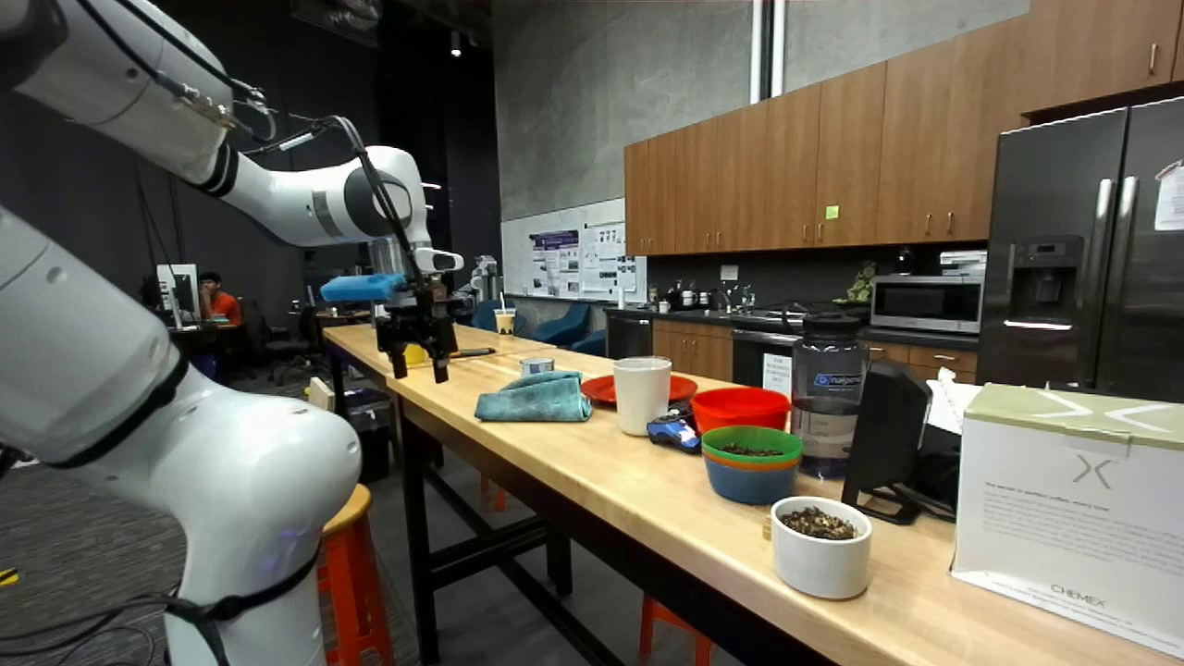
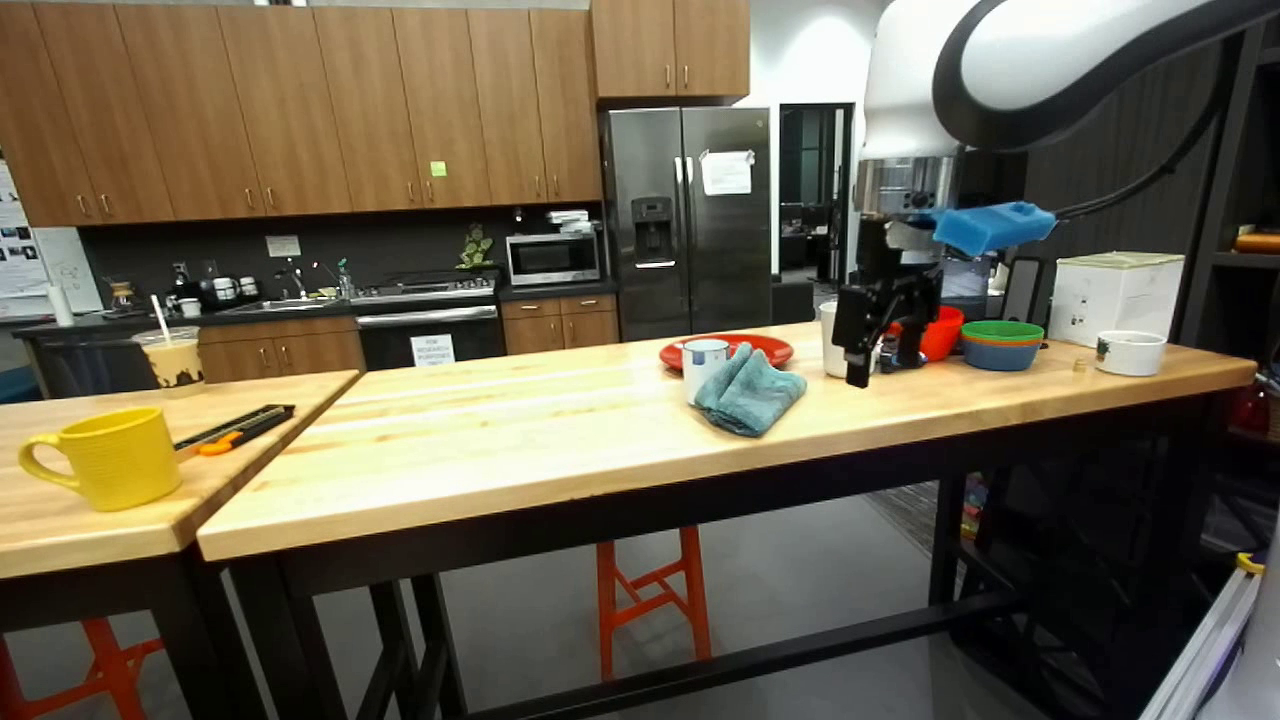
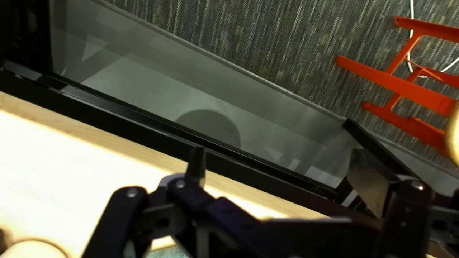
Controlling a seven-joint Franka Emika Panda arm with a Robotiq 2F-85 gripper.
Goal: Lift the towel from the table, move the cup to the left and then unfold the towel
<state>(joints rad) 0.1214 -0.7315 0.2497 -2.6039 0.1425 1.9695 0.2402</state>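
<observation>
1. Showing, in an exterior view, the gripper (image 1: 421, 370) hanging in the air, released, with fingers (image 1: 441, 368) spread apart, between 9 and 10 o'clock of the towel (image 1: 535, 400)
2. Finding that teal towel folded on the table (image 1: 592, 453), with the white-and-blue cup (image 1: 536, 367) just beyond at 12 o'clock and the tall white cup (image 1: 642, 398) near at 3 o'clock
3. Going on to the red bowl (image 1: 735, 412) at 3 o'clock, and the white bowl (image 1: 819, 564), farther off at 4 o'clock
4. Taking in, in an exterior view, the yellow mug (image 2: 125, 460) on a second table (image 2: 315, 386), well apart from the towel at 9 o'clock
5. Noting from this angle the white-and-blue cup just beside the towel at 10 o'clock, touching or apart, cannot tell, the red plate (image 2: 772, 350) at 12 o'clock, and the gripper between 2 and 3 o'clock, partly hiding the tall white cup
6. Looking down, in the wrist view, past spread fingers, with the orange stool (image 3: 398, 86) between 2 and 3 o'clock of centre and a strip of towel at 7 o'clock
</observation>
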